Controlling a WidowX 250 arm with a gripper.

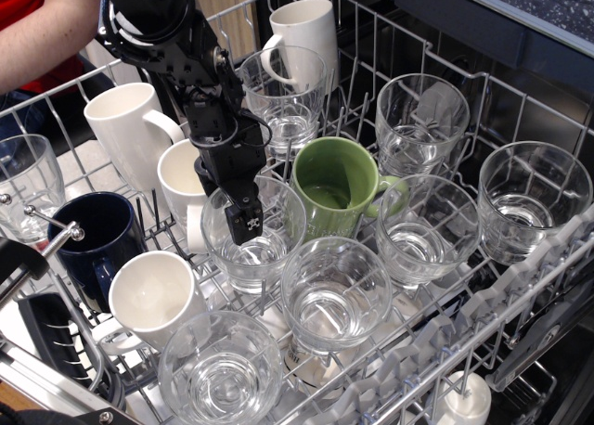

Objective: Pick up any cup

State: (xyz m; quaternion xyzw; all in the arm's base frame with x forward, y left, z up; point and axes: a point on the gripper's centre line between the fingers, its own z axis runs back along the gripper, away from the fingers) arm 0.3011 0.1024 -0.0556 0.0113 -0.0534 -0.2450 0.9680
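Several clear handleless cups stand upright in a wire dishwasher rack [520, 286]. My black gripper [247, 226] comes down from the upper left, and its tip reaches inside the mouth of one cup [269, 253] in the middle of the rack, near that cup's left wall. Only one finger with a white logo shows, so how the jaws stand is unclear. Other cups stand at the back [283, 96], at the right [422, 225] and in front [334, 295].
A green mug [334, 188] stands just right of the gripper. White mugs [130, 128] [181, 188] [153, 300] and a dark blue mug [97, 235] stand to its left, another white mug [306, 26] behind. A person's arm [42, 21] is at the top left.
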